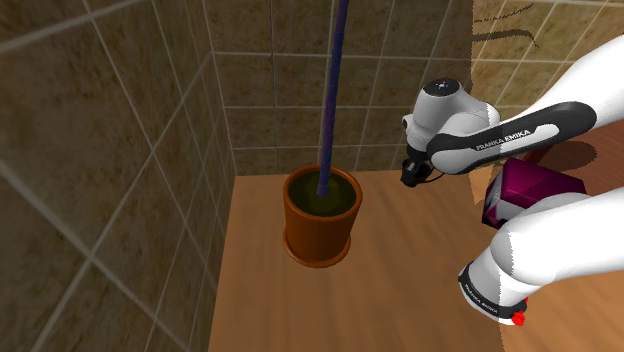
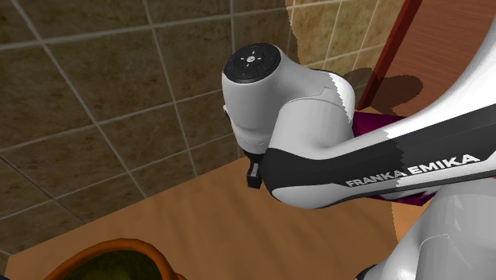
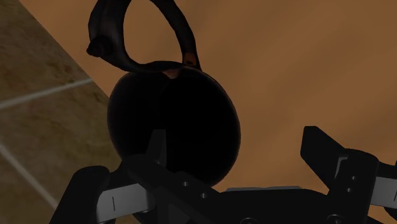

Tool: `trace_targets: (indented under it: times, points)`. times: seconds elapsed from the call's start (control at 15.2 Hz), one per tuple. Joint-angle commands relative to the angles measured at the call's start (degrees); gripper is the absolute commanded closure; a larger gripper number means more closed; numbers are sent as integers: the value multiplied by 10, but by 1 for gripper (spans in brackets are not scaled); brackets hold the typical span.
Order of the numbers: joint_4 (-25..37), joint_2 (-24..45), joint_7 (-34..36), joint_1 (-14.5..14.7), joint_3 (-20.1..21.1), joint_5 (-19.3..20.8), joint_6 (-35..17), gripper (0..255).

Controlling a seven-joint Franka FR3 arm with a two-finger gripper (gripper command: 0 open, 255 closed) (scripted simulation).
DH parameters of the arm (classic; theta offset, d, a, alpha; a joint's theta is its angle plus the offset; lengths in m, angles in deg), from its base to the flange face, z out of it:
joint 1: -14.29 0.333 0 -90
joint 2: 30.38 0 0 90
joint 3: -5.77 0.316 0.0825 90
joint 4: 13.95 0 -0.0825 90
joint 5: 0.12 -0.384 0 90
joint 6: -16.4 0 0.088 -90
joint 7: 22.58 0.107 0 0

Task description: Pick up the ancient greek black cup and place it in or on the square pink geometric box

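Cup (image 3: 172,121) sits on the table (image 3: 305,63) by the wall (image 3: 38,127), off toward one side of the spread-open pincer (image 3: 234,137). I'd centre on it first, dodge the handle (image 3: 102,38), then squeeze.

Arm (image 1: 520,135) bent at elbow; pincer (image 3: 236,145) spread wide
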Motion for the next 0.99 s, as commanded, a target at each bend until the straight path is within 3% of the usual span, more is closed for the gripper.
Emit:
trace_targets:
  times: [0.0, 0.2, 0.26, 0.92]
  points:
    - [0, 1, 1, 0, 0, 1, -1, 0]
    - [0, 1, 0, 0, 0, 1, -1, 0]
    - [0, 1, 0, 0, 0, 1, -1, 255]
    - [2, -8, -5, 3, -1, -5, 9, 255]
